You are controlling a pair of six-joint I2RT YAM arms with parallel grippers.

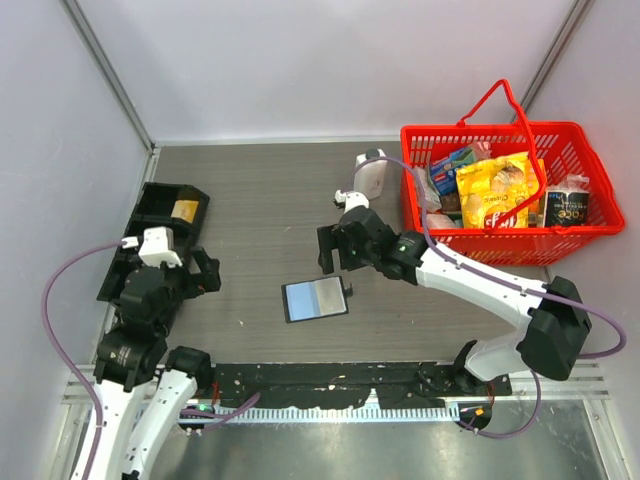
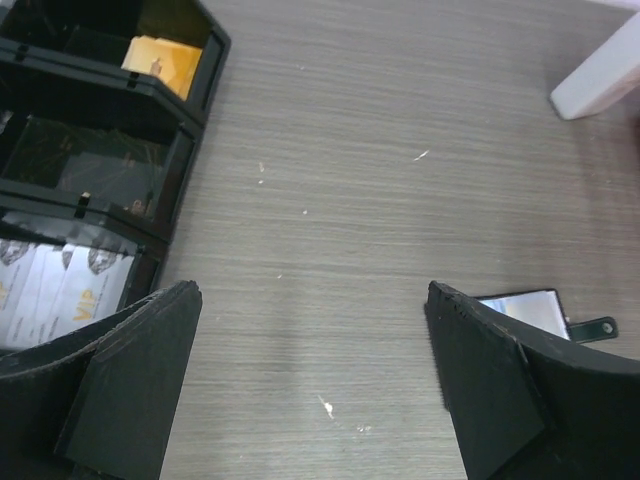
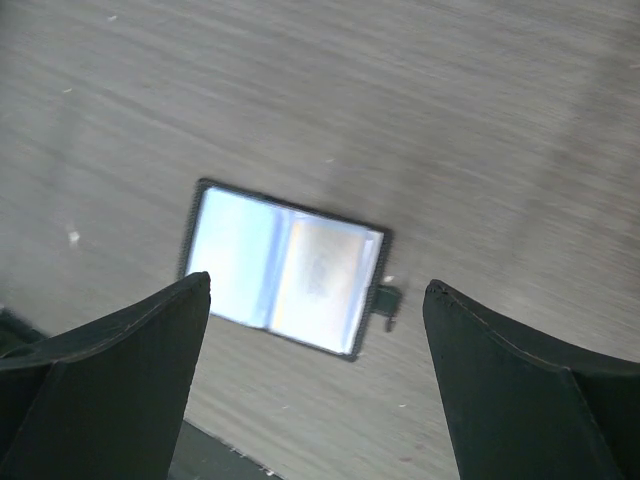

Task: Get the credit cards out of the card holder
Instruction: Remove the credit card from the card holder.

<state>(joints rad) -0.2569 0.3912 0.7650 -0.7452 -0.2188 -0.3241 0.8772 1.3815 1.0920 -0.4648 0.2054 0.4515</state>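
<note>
Glare washes out the credit cards (image 3: 240, 262) in the open card holder (image 1: 316, 299) on the bench (image 1: 250, 200), near the right tool (image 3: 318, 282), which, like the left tool (image 2: 312, 298), stands spread apart.

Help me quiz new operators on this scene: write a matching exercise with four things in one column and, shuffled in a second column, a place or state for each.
Things
1. card holder
2. red basket
3. compartment tray
4. right gripper

Places or states
A. at the far right
B. at the left edge
C. lying open in the middle
D. jaws apart, holding nothing

Pairs: 1-C, 2-A, 3-B, 4-D
</note>
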